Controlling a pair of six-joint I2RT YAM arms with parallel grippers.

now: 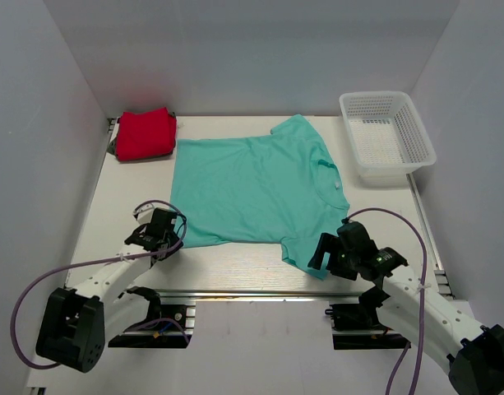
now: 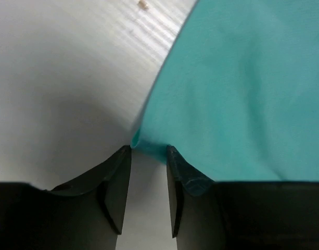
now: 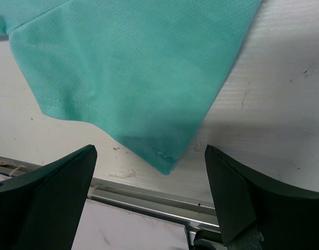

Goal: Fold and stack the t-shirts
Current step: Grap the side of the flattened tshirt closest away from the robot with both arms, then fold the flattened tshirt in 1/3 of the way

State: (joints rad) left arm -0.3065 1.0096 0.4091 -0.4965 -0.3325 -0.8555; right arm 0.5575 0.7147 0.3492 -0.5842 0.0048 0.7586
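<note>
The teal t-shirt lies spread flat on the middle of the table. The red t-shirt sits folded at the back left. My left gripper is at the teal shirt's near left corner. In the left wrist view the jaws stand a narrow gap apart, with the shirt's corner lying right at the fingertips. My right gripper is wide open and empty, over the shirt's near right sleeve. In the right wrist view the gripper has the sleeve's corner between its fingers.
A white mesh basket stands at the back right. White walls enclose the table on three sides. A metal rail runs along the table's near edge, just on the near side of the right gripper.
</note>
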